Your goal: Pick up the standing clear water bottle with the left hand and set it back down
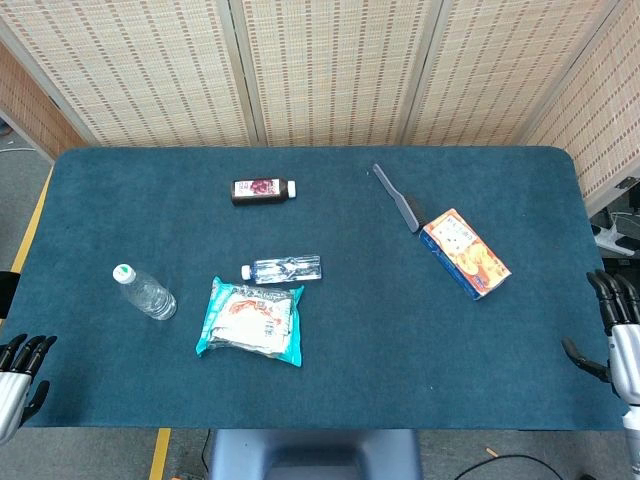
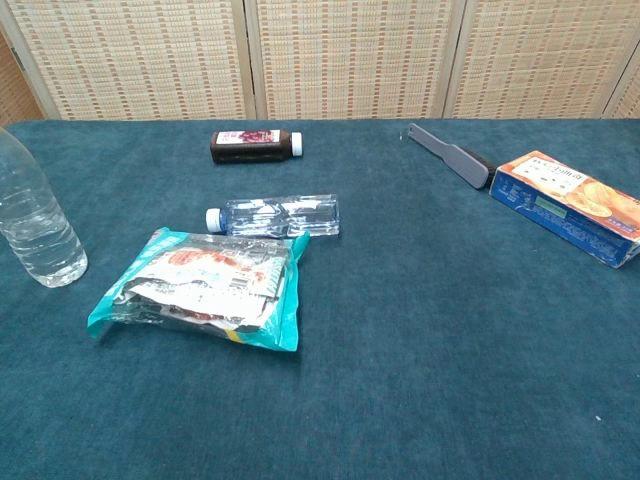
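Note:
A clear water bottle [image 1: 146, 292] with a white and green cap stands upright at the left side of the table; the chest view shows it [image 2: 36, 220] at the left edge with its top cut off. My left hand [image 1: 18, 368] hangs at the table's front left corner, fingers apart, holding nothing, well short of the bottle. At the right edge of the table my right hand [image 1: 618, 328] is also empty with fingers apart. Neither hand appears in the chest view.
A small clear bottle [image 1: 283, 268] lies on its side mid-table, just above a teal snack bag [image 1: 250, 320]. A dark juice bottle [image 1: 263, 189] lies further back. A grey brush [image 1: 399, 197] and an orange and blue box [image 1: 465, 253] lie at the right.

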`<state>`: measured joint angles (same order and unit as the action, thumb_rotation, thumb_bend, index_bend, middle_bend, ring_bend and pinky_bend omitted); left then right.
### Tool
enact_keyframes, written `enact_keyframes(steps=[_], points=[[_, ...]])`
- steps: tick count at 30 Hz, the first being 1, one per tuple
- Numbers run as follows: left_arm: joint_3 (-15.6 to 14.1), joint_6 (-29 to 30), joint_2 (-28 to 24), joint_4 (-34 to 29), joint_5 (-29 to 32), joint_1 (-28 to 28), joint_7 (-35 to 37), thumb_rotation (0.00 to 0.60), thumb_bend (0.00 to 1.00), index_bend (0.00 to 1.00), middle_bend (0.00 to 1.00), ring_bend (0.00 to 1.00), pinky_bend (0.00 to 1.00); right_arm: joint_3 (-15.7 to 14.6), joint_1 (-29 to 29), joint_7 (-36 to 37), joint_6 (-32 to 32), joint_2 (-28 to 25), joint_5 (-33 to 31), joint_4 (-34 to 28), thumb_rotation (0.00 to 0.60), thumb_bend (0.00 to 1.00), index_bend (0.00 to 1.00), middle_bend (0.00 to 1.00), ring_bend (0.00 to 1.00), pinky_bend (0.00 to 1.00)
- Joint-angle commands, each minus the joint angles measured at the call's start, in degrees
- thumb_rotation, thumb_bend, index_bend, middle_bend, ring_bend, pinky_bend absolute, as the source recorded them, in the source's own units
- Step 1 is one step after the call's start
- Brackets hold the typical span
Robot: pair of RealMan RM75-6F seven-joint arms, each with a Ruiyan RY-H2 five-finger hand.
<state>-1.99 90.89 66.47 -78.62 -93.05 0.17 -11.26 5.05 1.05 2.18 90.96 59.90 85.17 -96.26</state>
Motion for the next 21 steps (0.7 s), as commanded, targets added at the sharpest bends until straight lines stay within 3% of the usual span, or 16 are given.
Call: enact_keyframes(steps=[1,6,8,12,21], points=[[0.0,-0.4,-0.3,-0.5,0.4,0.0,0.4,0.6,0.41,0.14,0.17,0.13,0.25,0.0,0.1,0.7,-0.5,-0.3,0.2,0.1,0.6,0.17,0.0,0.04,0.0,0.26],[0.5,-0.8,-0.3,-1.0,1.8,0.2,-0.2,0.6,0.41,0.13,0.16,0.13,0.25,-0.5,0.6,1.0,-2.0,-0.5,0.7,0.0,0.6,0.17,0.0,0.04,0.0,0.26],[0.9,-1.6,-0.4,-1.7,3.3,0.2,0.4,0.6,0.41,0.08,0.12,0.11,0.24,-0.6,0.6,1.1,-2.1,-0.5,1.0,-0.1,0.6,0.17,0.0,0.04,0.0,0.26],[2.8,-6.5,-1.0,-5.7,9.5,-0.8,3.8,0.6,0.39,0.0,0.0,0.0,0.18,-0.2,0.7,0.3,-1.7,0.5,0.9,0.5,0.6,0.17,0.0,0.04,0.0,0.26],[6.2,-23.0,-2.9,-13.1,20.6,-6.3,18.6,0.6,0.37,0.0,0.0,0.0,0.14,-0.7,1.8,0.6,-3.8,0.6,1.7,1.1,0.6,0.17,0.0,0.04,0.0,0.26]])
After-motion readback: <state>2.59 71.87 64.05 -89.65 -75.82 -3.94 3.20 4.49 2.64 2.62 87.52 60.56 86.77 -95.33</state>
